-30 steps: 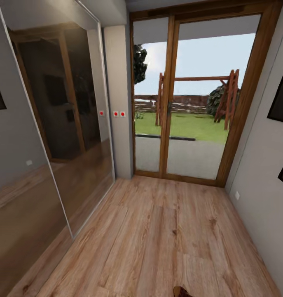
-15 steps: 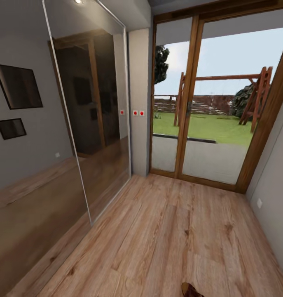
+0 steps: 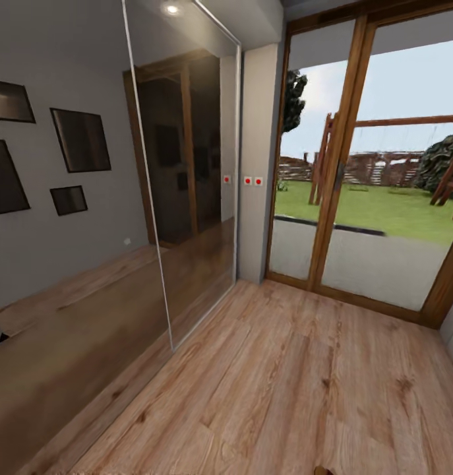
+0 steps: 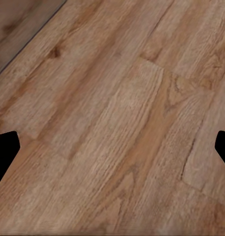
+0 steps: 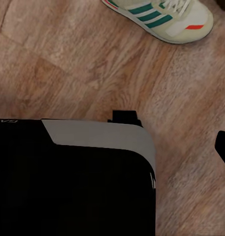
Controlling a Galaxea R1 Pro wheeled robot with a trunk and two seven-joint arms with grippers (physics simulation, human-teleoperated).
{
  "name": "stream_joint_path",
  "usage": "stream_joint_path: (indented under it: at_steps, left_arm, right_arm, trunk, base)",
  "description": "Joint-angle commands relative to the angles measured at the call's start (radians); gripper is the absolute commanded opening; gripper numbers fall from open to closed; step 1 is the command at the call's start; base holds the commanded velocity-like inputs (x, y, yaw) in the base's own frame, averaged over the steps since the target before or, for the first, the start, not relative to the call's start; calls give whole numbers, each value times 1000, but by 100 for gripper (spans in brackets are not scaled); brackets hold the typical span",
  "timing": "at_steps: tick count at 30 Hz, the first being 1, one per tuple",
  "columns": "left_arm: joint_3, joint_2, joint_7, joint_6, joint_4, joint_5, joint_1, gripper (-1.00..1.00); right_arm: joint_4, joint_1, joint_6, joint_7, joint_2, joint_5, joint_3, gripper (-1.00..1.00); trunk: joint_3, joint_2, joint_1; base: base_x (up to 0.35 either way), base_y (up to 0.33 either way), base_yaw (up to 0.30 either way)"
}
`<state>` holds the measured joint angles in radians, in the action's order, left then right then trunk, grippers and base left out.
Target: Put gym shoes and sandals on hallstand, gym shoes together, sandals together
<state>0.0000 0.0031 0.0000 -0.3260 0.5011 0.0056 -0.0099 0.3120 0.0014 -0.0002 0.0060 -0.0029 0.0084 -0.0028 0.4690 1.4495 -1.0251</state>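
A corridor of wood-plank floor (image 3: 279,389) runs toward a wood-framed glass door (image 3: 358,165), with garden and a swing frame beyond. Mirrored wardrobe doors (image 3: 186,185) line the left wall, reflecting the planks and several black-framed pictures (image 3: 81,140). Two small red-dotted switches (image 3: 252,180) sit on the pale pillar between wardrobe and door. At the head view's bottom edge, a sliver of something dark brown (image 3: 322,470) pokes into sight on the floor; what it is cannot be told.

In the right wrist view, one gym shoe (image 5: 164,17) lies flat on the planks, apart from the robot's dark, grey-topped body (image 5: 73,177). Its long axis runs along the frame's far edge, the red-orange toe patch toward one corner and the laces and green stripes leading the other way; the heel is cut off by the frame. A dark shape (image 5: 223,4) shows just beyond the toe.

The left hand (image 4: 112,150) hangs over bare planks, its two black fingertips (image 4: 4,152) spread wide at opposite sides, nothing between them. Of the right hand, one fingertip (image 5: 223,147) shows; how far it is open cannot be told.
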Motion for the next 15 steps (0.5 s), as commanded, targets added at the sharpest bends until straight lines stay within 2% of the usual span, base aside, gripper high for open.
stream_joint_path:
  at_steps: [1, 6, 15]
  left_arm:
    - [0, 0, 0, -3, -1, 1, -1, 100]
    - [0, 0, 0, -2, -1, 2, -1, 100]
    - [0, 0, 0, -3, -1, 2, -1, 100]
  right_arm:
    - [1, 0, 0, 0, 0, 1, 0, 100]
    - [1, 0, 0, 0, 0, 1, 0, 100]
    - [1, 0, 0, 0, 0, 1, 0, 100]
  trunk:
    - [1, 0, 0]
    - [1, 0, 0]
    - [29, 63, -34]
  base:
    - [0, 0, 297]
    - [0, 0, 297]
    - [0, 0, 297]
